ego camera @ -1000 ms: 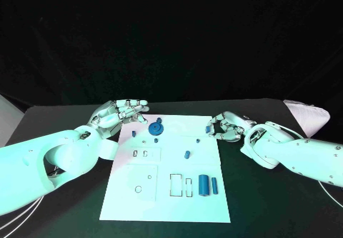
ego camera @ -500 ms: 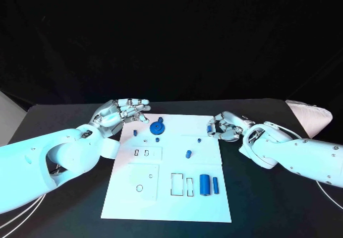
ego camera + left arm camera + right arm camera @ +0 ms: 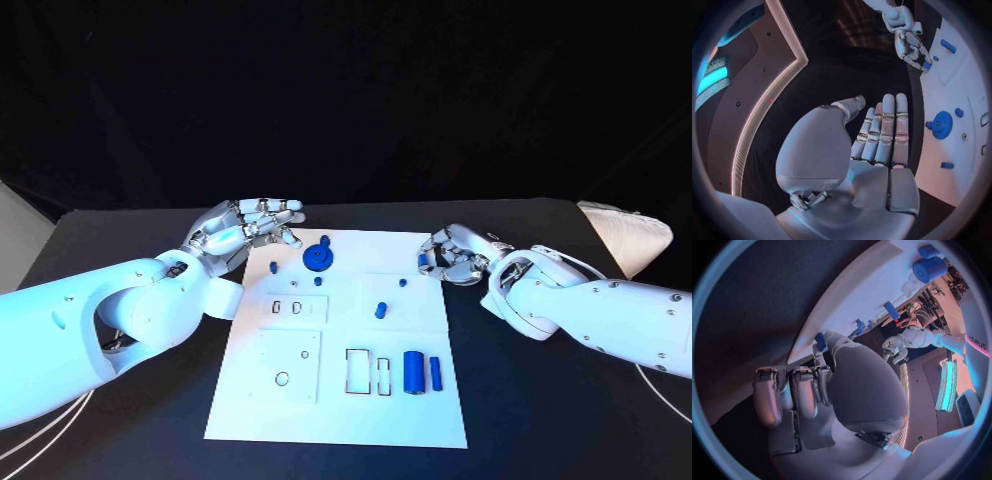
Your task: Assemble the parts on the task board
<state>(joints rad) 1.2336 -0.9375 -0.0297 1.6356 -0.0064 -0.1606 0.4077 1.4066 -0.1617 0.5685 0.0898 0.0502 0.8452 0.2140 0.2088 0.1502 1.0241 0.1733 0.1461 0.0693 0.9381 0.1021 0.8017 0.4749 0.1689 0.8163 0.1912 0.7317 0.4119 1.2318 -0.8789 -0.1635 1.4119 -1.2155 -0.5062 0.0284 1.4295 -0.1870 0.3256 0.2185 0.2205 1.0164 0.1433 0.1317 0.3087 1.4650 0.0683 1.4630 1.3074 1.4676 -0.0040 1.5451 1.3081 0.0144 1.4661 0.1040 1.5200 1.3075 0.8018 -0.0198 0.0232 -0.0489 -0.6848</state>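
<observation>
The white task board (image 3: 289, 400) lies in the middle of the black table. On its far part stands a blue disc (image 3: 316, 260) (image 3: 942, 124), with several small blue parts (image 3: 381, 309) around it. Two blue cylinders (image 3: 413, 373) lie near the board's right edge. My left hand (image 3: 253, 225) (image 3: 879, 135) hovers at the far left corner of the board, fingers straight and apart from the thumb, holding nothing. My right hand (image 3: 453, 256) (image 3: 811, 390) is curled at the board's far right edge and pinches a small blue part (image 3: 423, 262) (image 3: 926, 65) (image 3: 820, 341) at its fingertips.
Outlined empty slots (image 3: 361, 372) mark the near half of the board, and an oval hole (image 3: 281, 378) sits to their left. A white bundle (image 3: 627, 235) lies at the table's far right. Bare black table surrounds the board on both sides.
</observation>
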